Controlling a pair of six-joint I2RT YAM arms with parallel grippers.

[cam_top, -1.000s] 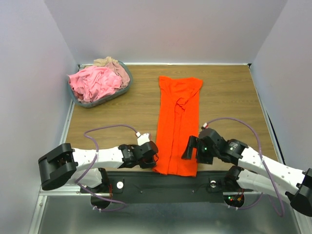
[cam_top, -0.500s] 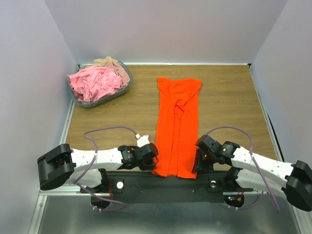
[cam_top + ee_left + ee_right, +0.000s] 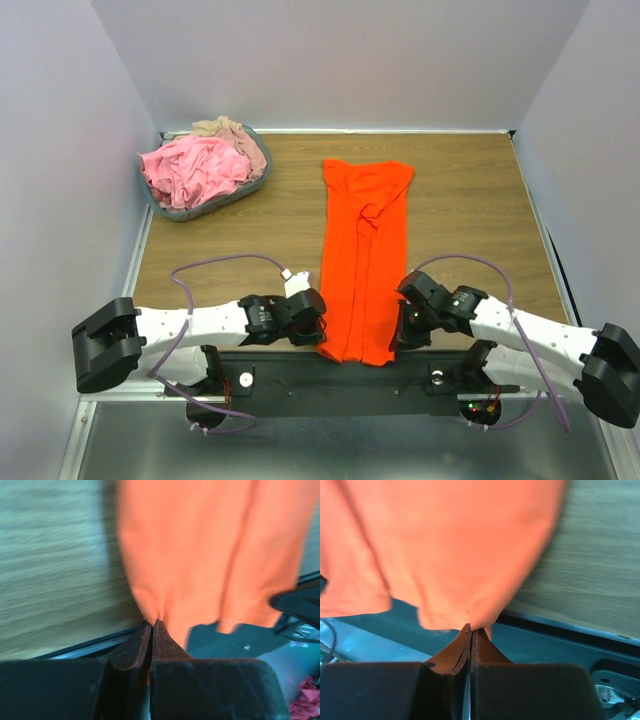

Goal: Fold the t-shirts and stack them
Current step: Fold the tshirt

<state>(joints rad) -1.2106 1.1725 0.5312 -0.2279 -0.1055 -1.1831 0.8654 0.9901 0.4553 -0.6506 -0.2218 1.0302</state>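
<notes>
An orange-red t-shirt (image 3: 364,252) lies folded into a long narrow strip down the middle of the wooden table, its near end hanging over the front edge. My left gripper (image 3: 318,330) is shut on the strip's near left corner (image 3: 150,612). My right gripper (image 3: 397,338) is shut on the near right corner (image 3: 480,620). More t-shirts, pink (image 3: 192,168) and beige (image 3: 222,127), are heaped in the basket at the back left.
A grey oval basket (image 3: 220,204) stands at the table's back left corner. The black mounting rail (image 3: 340,385) of the arm bases runs along the near edge. Walls close in left, right and back.
My right gripper moved in and toward the near edge, then closed on the shirt's near right corner. The near end of the shirt shifted slightly. The left gripper kept its hold.
</notes>
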